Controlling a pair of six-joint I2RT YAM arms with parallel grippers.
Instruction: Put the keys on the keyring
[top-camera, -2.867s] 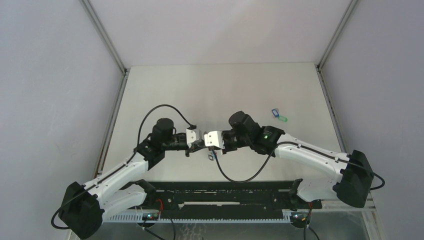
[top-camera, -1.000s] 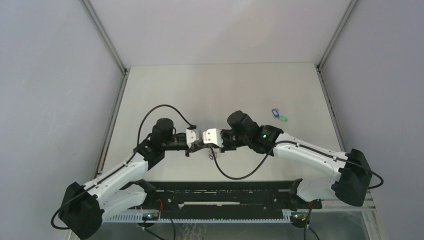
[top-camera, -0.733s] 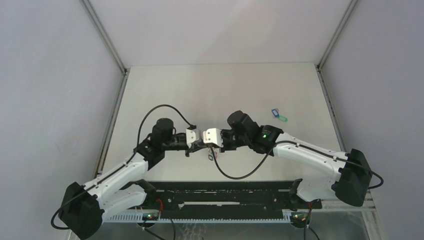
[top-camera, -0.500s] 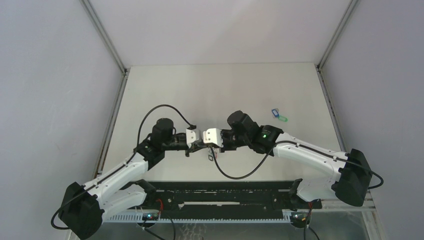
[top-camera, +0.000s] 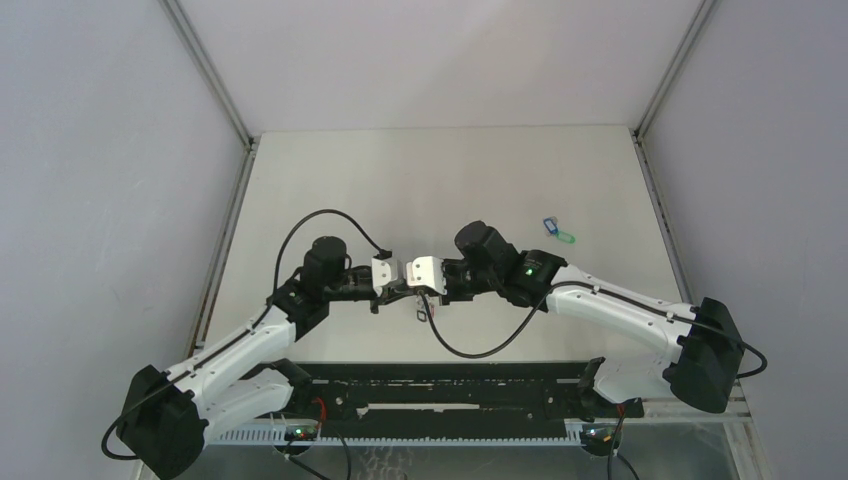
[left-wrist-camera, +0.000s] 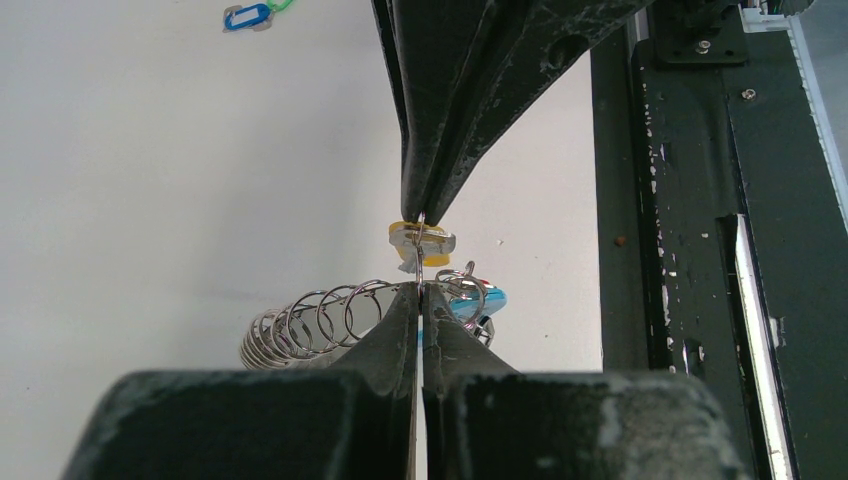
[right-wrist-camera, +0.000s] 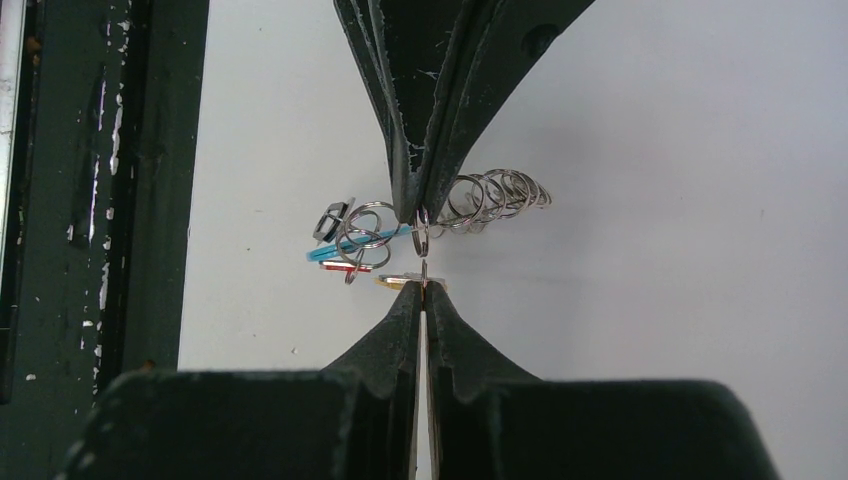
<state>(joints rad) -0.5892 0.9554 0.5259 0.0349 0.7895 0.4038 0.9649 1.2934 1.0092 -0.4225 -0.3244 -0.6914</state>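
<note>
Mid-frame, the left tool (left-wrist-camera: 420, 298) nips the silvery coiled-wire keyring (left-wrist-camera: 310, 320), likely light and springy. The right tool (right-wrist-camera: 425, 283) pinches the tiny yellow-orange plastic key tag (left-wrist-camera: 437, 241) at its thin, probably slippery loop.

The top camera is looking steeply down from high behind the near edge of the table (top-camera: 450, 170), taking all of it in. Each wrist camera is sitting very close, sighting along its own tool. The left tool (left-wrist-camera: 417, 298) and right tool (right-wrist-camera: 423, 288) are facing head-on, and both views are sharing the keyring (left-wrist-camera: 320, 322) between them.
</note>
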